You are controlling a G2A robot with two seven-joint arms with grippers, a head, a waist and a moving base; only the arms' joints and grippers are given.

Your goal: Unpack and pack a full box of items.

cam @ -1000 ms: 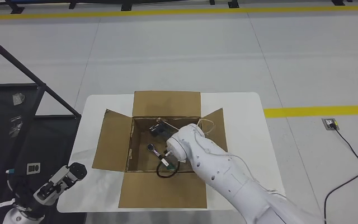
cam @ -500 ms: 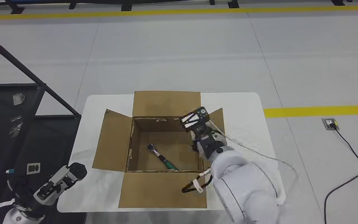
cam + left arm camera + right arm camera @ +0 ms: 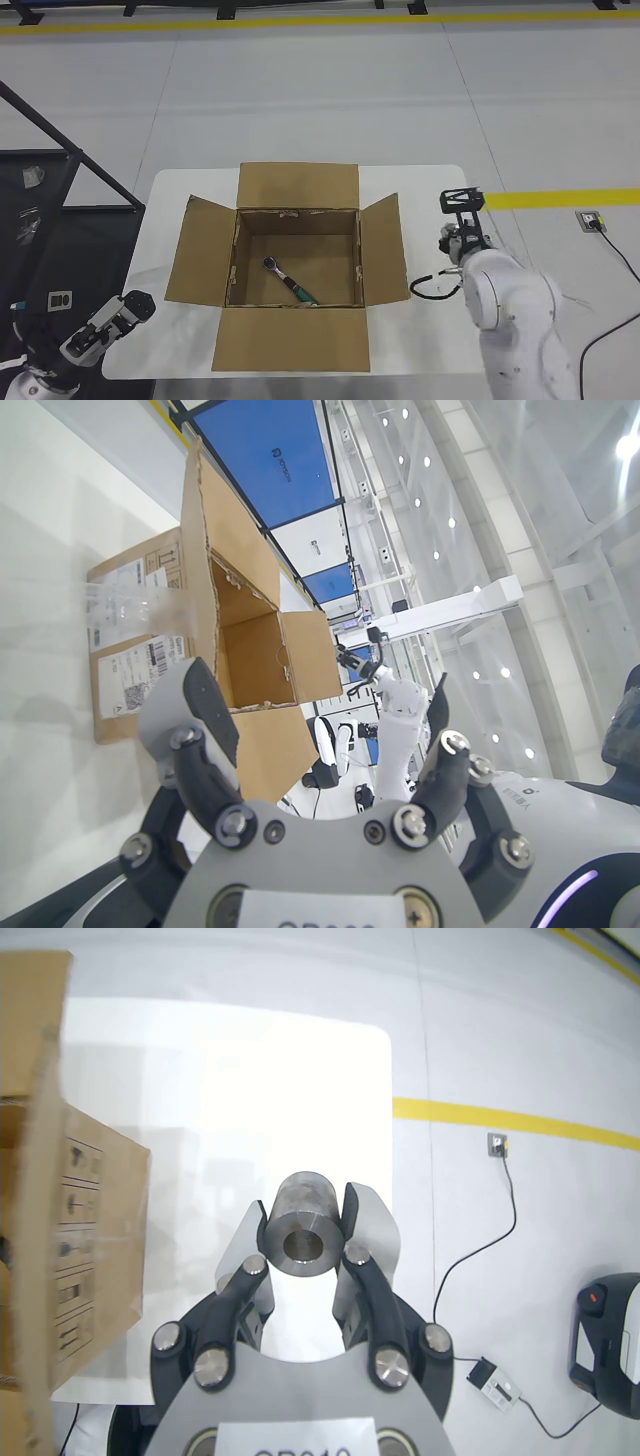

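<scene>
Over the table's point(image 3: 430, 195) right side, just past the box point(image 3: 298, 185), the right gripper point(image 3: 304, 1208) holds a metal tube point(image 3: 304, 1233) tight in its jaws, likely so it can be set down outside. Inside the box lies 1 wrench point(image 3: 290, 280) — not yet unpacked. By the table's near left corner the left gripper point(image 3: 320, 685) hangs with jaws wide and empty — ready, I think, to help.

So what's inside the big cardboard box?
One wrench with a green handle lies on the floor of the cardboard box. The box's near wall hides the strip of floor right behind it.
</scene>
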